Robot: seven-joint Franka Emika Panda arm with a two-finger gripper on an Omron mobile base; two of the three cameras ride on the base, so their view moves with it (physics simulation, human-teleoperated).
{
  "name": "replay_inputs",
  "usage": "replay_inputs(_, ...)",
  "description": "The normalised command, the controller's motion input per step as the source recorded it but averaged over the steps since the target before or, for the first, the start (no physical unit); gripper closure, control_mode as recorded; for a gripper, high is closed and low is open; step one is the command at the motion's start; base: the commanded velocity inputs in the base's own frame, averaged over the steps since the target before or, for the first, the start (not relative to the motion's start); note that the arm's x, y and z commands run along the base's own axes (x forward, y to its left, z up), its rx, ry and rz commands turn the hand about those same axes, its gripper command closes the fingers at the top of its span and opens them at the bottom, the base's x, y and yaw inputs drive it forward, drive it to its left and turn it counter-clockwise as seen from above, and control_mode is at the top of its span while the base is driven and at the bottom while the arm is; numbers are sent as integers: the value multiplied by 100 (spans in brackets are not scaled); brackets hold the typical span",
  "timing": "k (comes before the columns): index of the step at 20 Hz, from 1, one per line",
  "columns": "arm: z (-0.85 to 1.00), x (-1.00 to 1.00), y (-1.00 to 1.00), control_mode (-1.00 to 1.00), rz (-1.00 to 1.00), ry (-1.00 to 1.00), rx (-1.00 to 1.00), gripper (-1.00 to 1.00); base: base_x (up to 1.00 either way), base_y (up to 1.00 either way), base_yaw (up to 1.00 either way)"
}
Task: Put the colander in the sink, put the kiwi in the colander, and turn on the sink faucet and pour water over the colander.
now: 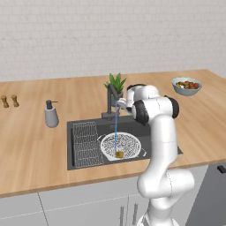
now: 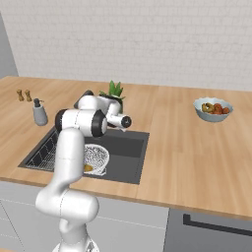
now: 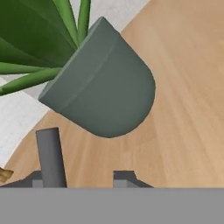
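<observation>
Beside the dark grey sink (image 1: pixel 79 159), the counter (image 1: pixel 31 145) is pale wood-grain. A white mesh-patterned colander (image 1: pixel 128 142) holds a yellowish-brown kiwi (image 1: pixel 119 154) under thin blue water (image 1: pixel 116 128). Behind the sink stand a dark grey faucet (image 1: pixel 111 99) and a green-leaved plant (image 3: pixel 26 35) in a grey-green pot (image 3: pixel 105 92). The wall (image 1: pixel 110 35) is white brick.

Kiwi (image 1: pixel 119 154) in colander (image 1: pixel 128 142), colander in sink (image 1: pixel 79 161), right of rack (image 1: pixel 86 143).
</observation>
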Motion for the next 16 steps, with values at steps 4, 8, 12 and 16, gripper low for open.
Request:
replay_inputs(4, -81, -28, -100, -100, -17, 15, 11, 100, 0, 0, 0)
replay_inputs(8, -97, -56, -100, -100, -17, 13, 7, 100, 0, 0, 0)
replay_inputs(12, -51, -78, -74, -100, -13, 3, 6, 100, 0, 0, 0)
replay_inputs(16, 0, -100, -16, -100, -9, -13, 1, 100, 0, 0, 0)
